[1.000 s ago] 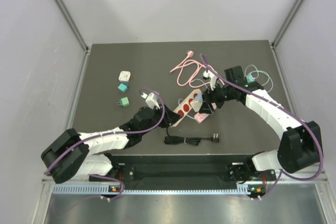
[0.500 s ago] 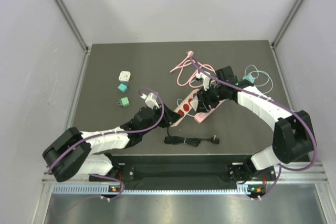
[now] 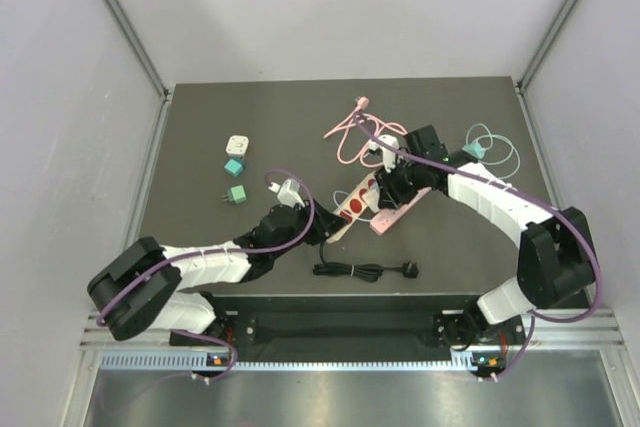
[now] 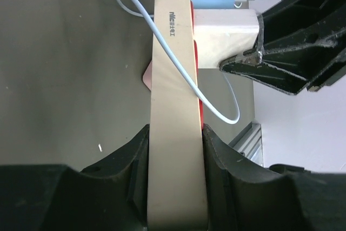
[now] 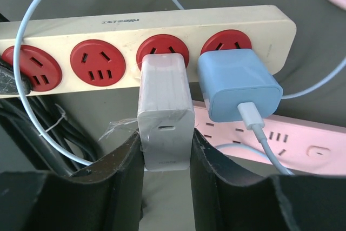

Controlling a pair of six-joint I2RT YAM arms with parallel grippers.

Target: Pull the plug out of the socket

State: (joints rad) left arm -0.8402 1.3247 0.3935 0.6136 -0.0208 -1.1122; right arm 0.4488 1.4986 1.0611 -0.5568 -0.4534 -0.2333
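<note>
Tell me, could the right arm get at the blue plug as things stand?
Probably yes, after letting go: the right gripper is shut on the white plug, and the blue plug sits uncovered beside it.

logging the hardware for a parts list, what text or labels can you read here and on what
A short dark printed mark on the side edge of the cream power strip: too blurred to read in either wrist view.
No text shows on the white charger, the blue charger or the pink power strip.
Top view: nothing large enough to read.
</note>
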